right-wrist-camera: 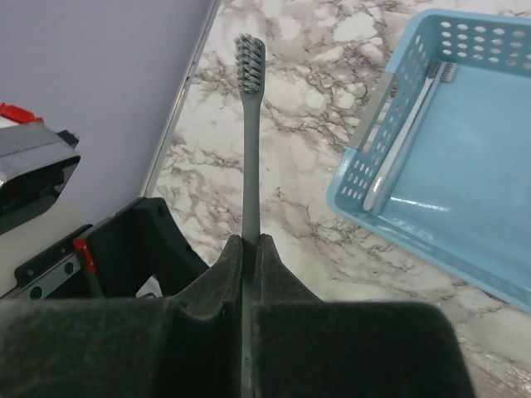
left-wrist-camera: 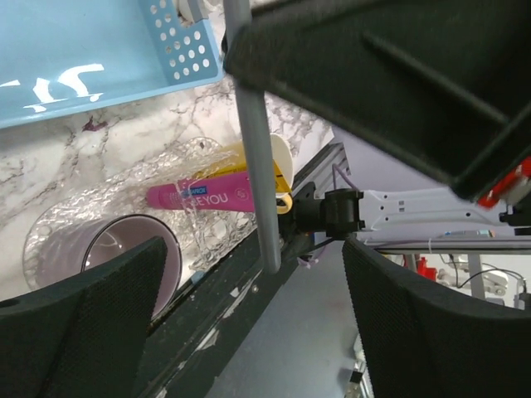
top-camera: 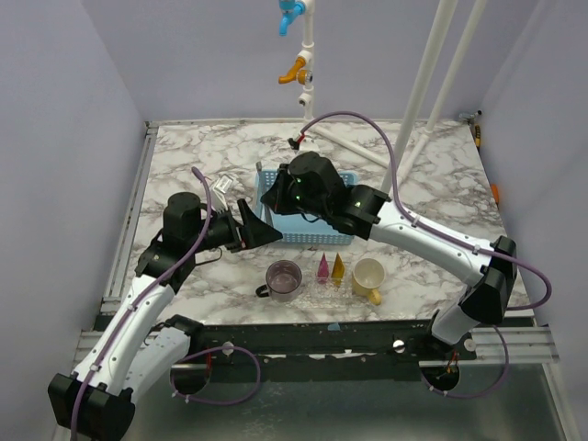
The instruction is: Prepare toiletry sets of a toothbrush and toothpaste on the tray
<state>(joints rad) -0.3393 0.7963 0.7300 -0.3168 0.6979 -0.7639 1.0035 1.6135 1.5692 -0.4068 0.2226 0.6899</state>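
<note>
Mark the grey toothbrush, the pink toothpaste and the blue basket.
grey toothbrush (right-wrist-camera: pixel 250 149): right wrist view, middle of the handle.
pink toothpaste (left-wrist-camera: pixel 203 197): left wrist view, printed side of the tube.
blue basket (right-wrist-camera: pixel 473 207): right wrist view, bare floor.

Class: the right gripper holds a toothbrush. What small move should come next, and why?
Probably close the left gripper on the grey toothbrush handle. Its free end hangs between the open fingers, while the right gripper is clamped on it further along, so a handover looks set up.
</note>
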